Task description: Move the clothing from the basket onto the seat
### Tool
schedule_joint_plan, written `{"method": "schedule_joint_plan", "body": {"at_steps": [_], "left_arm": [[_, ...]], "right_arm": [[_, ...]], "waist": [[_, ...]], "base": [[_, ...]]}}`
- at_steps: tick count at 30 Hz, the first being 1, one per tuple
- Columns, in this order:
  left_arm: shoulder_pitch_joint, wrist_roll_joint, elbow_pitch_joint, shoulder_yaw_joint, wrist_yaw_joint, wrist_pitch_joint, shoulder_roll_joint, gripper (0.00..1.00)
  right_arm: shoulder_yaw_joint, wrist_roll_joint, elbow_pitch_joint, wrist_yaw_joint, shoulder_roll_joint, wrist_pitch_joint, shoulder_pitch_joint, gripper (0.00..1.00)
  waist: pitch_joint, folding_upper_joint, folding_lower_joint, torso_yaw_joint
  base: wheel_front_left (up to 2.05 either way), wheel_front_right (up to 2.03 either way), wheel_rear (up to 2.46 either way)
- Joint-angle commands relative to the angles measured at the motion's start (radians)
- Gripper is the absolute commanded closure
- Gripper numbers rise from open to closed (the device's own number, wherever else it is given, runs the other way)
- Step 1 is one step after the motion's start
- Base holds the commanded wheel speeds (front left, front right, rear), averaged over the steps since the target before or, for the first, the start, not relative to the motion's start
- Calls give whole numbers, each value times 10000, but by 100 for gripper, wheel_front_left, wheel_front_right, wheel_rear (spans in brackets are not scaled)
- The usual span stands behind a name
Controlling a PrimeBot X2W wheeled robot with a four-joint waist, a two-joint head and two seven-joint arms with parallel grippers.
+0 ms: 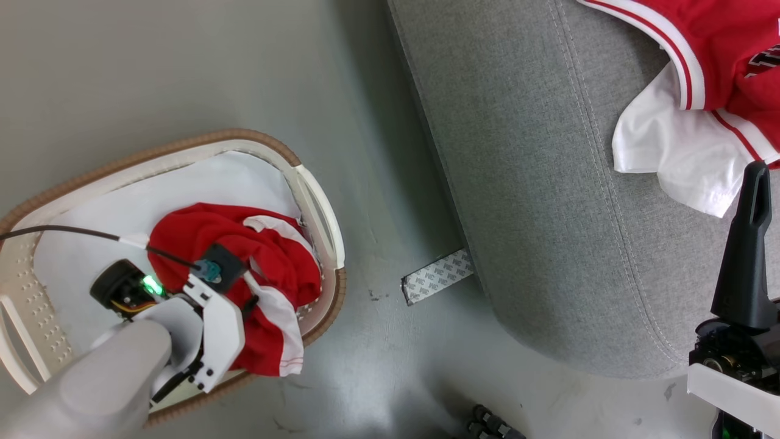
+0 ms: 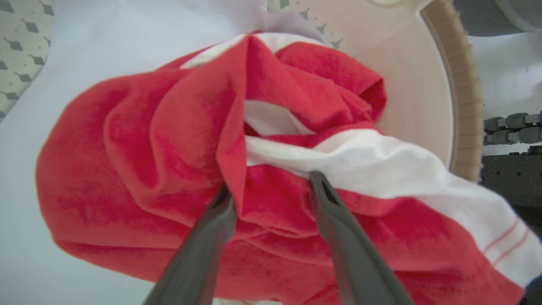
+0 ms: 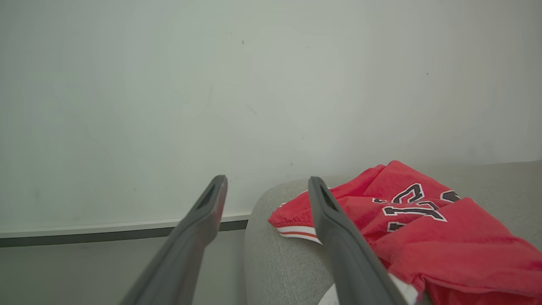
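The red garment [image 2: 139, 161] w/ white trim lies bunched in the basket [image 1: 320, 207] on a flat white sheet [image 1: 201, 183] — light, soft and floppy, prob. sagging and trailing once lifted, so best pinched at a raised mid fold, not the loose hem. The left gripper [image 2: 269, 184] is spread, its fingers straddling just such a ridge, tips on the cloth, not clamped. The right gripper [image 3: 266, 181] — spread, empty — hangs over the seat [image 3: 288, 262] beside the jerseys [image 3: 423, 228] lying there.

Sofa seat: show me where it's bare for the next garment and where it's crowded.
Bare: the wide grey stretch of the seat between its rounded left edge and the white fabric piece. Crowded: its far right, under the red jersey.
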Motion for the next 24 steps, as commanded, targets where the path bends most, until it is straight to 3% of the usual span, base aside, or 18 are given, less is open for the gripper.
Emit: {"method": "schedule_joint_plan", "body": {"at_steps": [1,14,24], "left_arm": [[-84,-251,30,-86,-31,-21,-10,100],[-289,-917,-374,-316,-25,-825,198,100],[-10,-1314,-653,-442,-28,-1865,-776,100]], "right_arm": [[7,-60,19,-22,13,-24,31,0],[95,12,431,-22,12,-24,-494,0],[-624,-673,904,-22,9,-24,-523,0]], "waist": [[-24,0,0,-11],[-651,0,0,-139],[-2415,0,0,954]], "base": [[0,0,0],[0,0,0],[0,0,0]]}}
